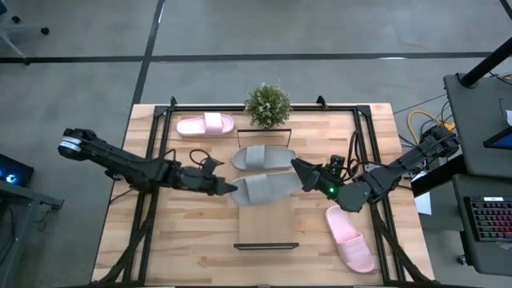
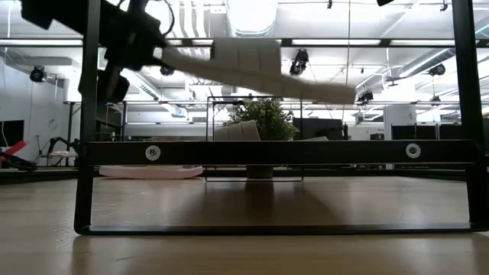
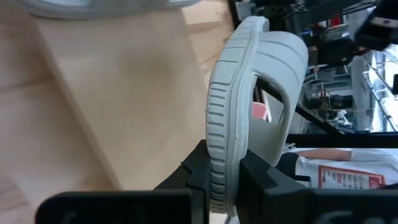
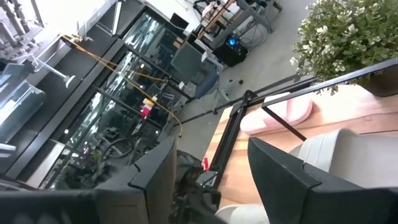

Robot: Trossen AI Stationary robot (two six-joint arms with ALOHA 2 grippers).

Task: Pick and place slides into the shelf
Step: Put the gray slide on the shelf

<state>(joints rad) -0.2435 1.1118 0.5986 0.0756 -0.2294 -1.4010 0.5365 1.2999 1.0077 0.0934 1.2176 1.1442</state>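
My left gripper (image 1: 226, 186) is shut on a grey slide (image 1: 266, 189), held in the air over the middle of the shelf board (image 1: 266, 228). The low view shows this slide (image 2: 260, 69) well above the shelf. A second grey slide (image 1: 264, 158) lies sole-down on the shelf's far part. One pink slide (image 1: 206, 125) lies on the table at the far left. Another pink slide (image 1: 350, 238) lies at the near right. My right gripper (image 1: 301, 171) is open just off the held slide's right end, touching nothing that I can see. My left gripper pinches the sole (image 3: 219, 163) of the grey slide at its left end, one finger (image 3: 264, 180) on each flat face, through the sole's thickness. The fingers come slanting down from the table's left, along the slide. The slide is lifted clear, strap (image 3: 287, 68) up, its free end (image 2: 348, 93) sloping lower.
A small potted plant (image 1: 267, 105) stands at the shelf's far end. Black wire frames (image 1: 266, 246) rise at both shelf ends, and black rails (image 1: 152, 168) run along the table's left and right sides. Bare wood shows on the shelf's near half.
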